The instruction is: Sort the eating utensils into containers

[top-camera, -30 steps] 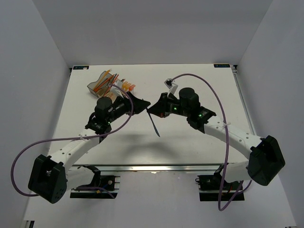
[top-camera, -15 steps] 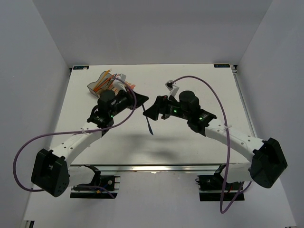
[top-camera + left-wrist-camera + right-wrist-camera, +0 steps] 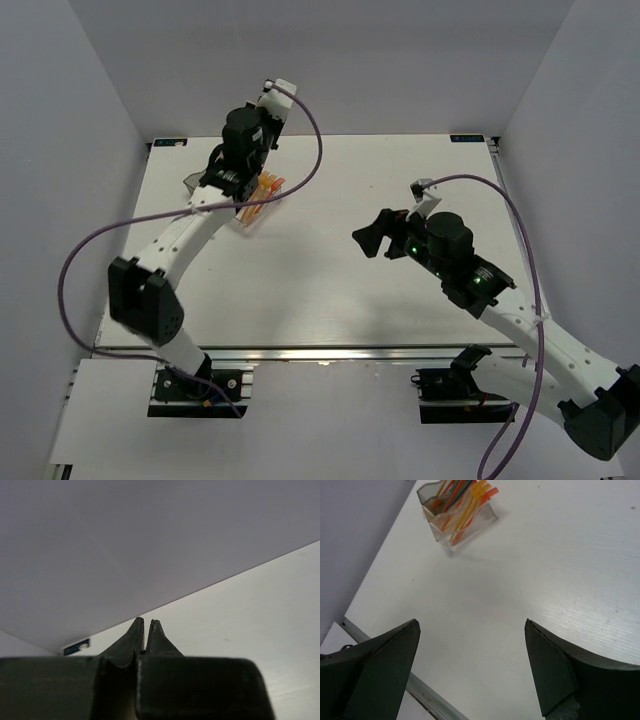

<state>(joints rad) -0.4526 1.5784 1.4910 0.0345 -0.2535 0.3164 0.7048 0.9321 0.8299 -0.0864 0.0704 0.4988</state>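
Left tool [image 3: 145, 626]: fingers pressing together, gripping a dark utensil, hanging by the containers [image 3: 457, 522] at the tabletop's [image 3: 330, 290] far left. Containers: standing upright, holding the other eating utensils [image 3: 467, 500], mostly orange, one dark. Right tool [image 3: 471, 625]: gaping wide, hovering over mid-tabletop, well apart from them.

From high up behind the arm bases, the top camera looks down on the whole table [image 3: 330, 290] from far off. The left wrist camera sits close behind the left gripper [image 3: 145, 622], whose fingers are pressed together, and looks low past the tips to a table edge and wall. The right wrist camera looks steeply down through the wide-spread right gripper [image 3: 471, 622]. The containers [image 3: 460, 515] lie beyond the jaws, leftward, and the top view shows them too.
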